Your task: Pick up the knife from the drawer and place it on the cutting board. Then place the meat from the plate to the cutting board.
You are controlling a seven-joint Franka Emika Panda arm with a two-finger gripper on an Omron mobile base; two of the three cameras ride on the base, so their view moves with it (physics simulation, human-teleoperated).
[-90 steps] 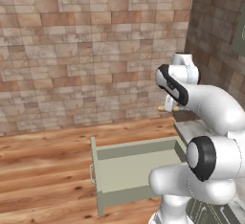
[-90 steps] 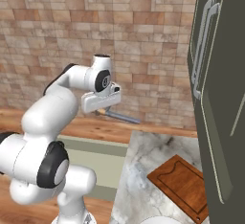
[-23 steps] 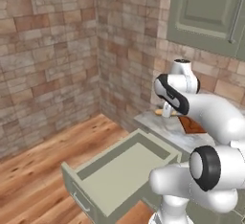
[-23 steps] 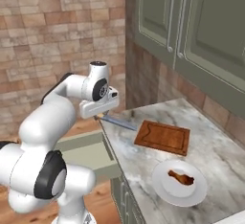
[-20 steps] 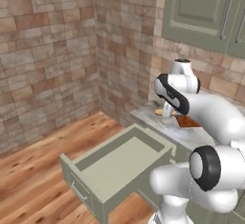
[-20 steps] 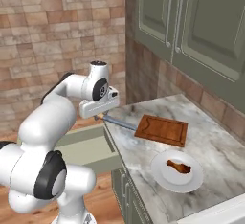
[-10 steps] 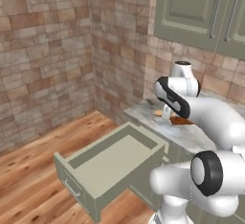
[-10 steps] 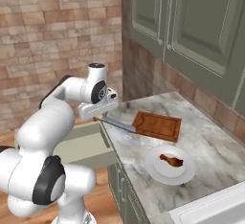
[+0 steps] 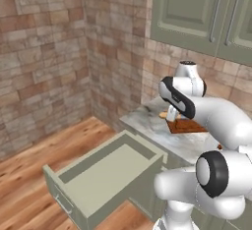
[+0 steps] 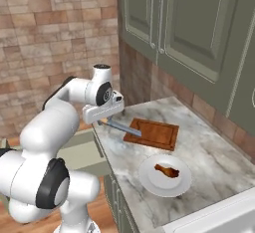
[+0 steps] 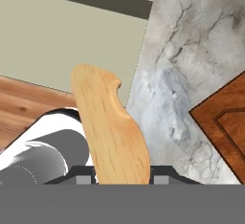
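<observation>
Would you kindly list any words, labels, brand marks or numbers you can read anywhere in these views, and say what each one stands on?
There is none to read: the cabinet doors, drawer, cutting board, plate, knife and brick wall carry no lettering, numbers or signs.

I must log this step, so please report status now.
Gripper shut on wooden-handled, grey-bladed knife, above marble counter. Reddish-brown square cutting board bare, nothing in the way.

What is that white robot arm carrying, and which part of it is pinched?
A small knife with a light tan wooden handle and grey-blue blade; the gripper pinches it by the handle.
</observation>
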